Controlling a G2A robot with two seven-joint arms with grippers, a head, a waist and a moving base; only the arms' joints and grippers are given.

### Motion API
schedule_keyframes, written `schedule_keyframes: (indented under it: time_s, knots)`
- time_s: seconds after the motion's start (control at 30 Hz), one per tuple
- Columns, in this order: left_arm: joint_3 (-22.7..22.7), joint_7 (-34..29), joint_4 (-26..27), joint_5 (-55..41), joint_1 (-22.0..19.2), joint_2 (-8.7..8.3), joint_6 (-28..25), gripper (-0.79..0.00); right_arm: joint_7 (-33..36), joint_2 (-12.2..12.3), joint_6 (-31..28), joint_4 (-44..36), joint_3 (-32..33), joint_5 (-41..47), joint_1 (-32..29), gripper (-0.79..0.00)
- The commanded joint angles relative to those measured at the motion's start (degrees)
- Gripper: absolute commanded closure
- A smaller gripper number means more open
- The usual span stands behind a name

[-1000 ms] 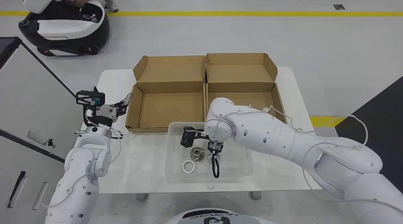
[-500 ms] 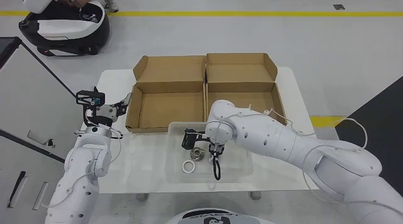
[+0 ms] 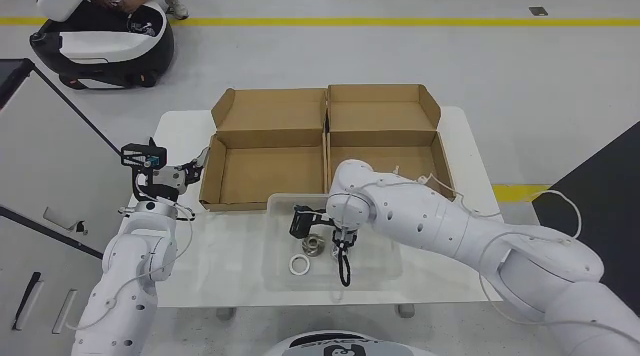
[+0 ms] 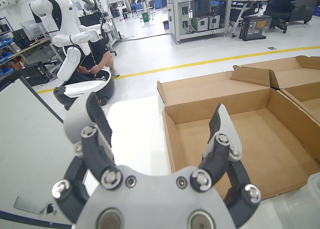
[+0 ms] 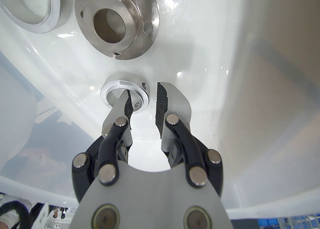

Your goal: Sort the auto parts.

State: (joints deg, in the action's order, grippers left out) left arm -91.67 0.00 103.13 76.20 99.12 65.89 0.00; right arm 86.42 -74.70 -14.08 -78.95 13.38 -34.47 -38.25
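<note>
White table (image 3: 232, 248), rounded corners. On it: 2 open cardboard boxes at far side, side by side & touching, lids up: left box (image 3: 265, 174), right box (image 3: 385, 116). Clear bin (image 3: 280, 231) just in front of them, approx centred btwn the two, by near edge.

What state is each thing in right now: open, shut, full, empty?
Left tool, open, holding nothing.
Right tool, open, one finger inside small ring.
Small ring, in tub, not gripped.
Flanged hub, loose in tub.
Large ring, loose in tub.
Left cardboard box, open, empty.
Right cardboard box, open, visible floor bare.
</note>
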Motion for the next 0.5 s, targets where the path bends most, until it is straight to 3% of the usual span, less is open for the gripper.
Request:
schedule_keyframes:
  time_s: [0.0, 0.03, 0.07, 0.1, 0.47]
  knots:
    - [0.0, 0.0, 0.0, 0.0, 0.0, 0.0, 0.0, -0.785, 0.09, -0.18, -0.2, 0.51, -0.06, -0.02, -0.1, -0.222]
    - [0.0, 0.0, 0.0, 0.0, 0.0, 0.0, 0.0, -0.785, 0.16, -0.28, -0.22, 0.71, -0.09, -0.11, -0.1, -0.212]
    - [0.0, 0.0, 0.0, 0.0, 0.0, 0.0, 0.0, -0.785, 0.18, -0.38, -0.26, 0.88, -0.07, -0.04, -0.12, -0.154]
    - [0.0, 0.0, 0.0, 0.0, 0.0, 0.0, 0.0, -0.785, 0.19, -0.47, -0.32, 1.03, -0.05, -0.04, -0.12, 0.0]
    - [0.0, 0.0, 0.0, 0.0, 0.0, 0.0, 0.0, -0.785, 0.41, -0.34, -0.5, 0.51, 2.38, 2.38, 0.08, 0.0]
